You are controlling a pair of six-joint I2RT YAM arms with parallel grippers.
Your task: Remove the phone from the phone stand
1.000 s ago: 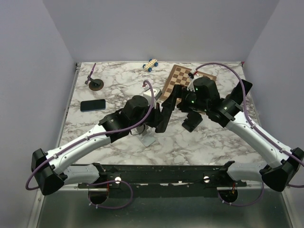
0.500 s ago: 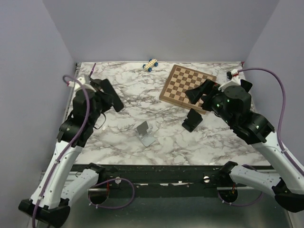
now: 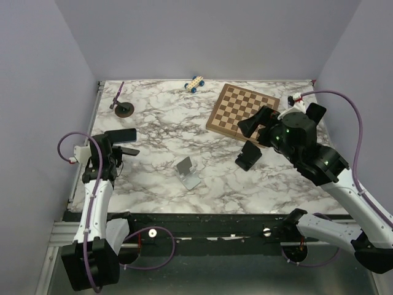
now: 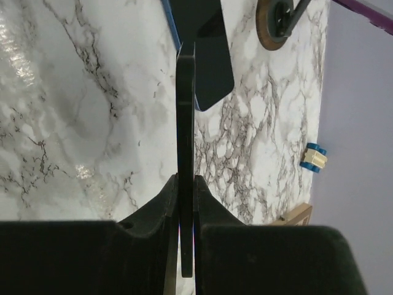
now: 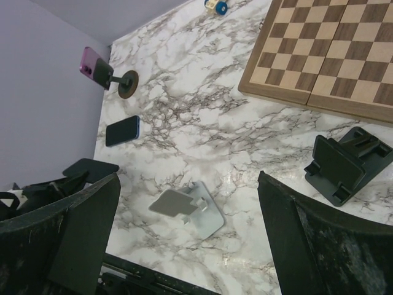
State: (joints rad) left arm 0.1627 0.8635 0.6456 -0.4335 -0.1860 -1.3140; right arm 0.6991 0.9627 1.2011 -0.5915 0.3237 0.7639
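1. To the left of the silver stand (image 3: 188,173) and slightly beyond it, the left gripper (image 4: 186,184) is clamped on the phone (image 4: 185,123). The wrist view shows the phone edge-on, a thin dark slab pinched between the two fingers. It sits well apart from the silver stand, out by the left edge of the table (image 3: 153,123). I cannot tell how far it hangs above the marble.
2. The silver stand itself is bare, with nothing on its ledge. I judge the lift-off done.
3. To the right of the silver stand, the black stand (image 3: 248,156) is also bare. The right gripper (image 5: 187,184) hovers above that side with its fingers spread wide, holding nothing.
4. Beyond the held phone, to the far-left of the silver stand, a blue-edged phone (image 5: 123,130) lies flat on the table.
5. Farther back on the same side, a round-foot stand (image 5: 128,82) carries a purple phone (image 5: 92,63). No gripper is near it.
6. What is left, as I judge it, is to lay the held phone down on the marble, clear of the silver stand and the blue-edged phone, and then let go.
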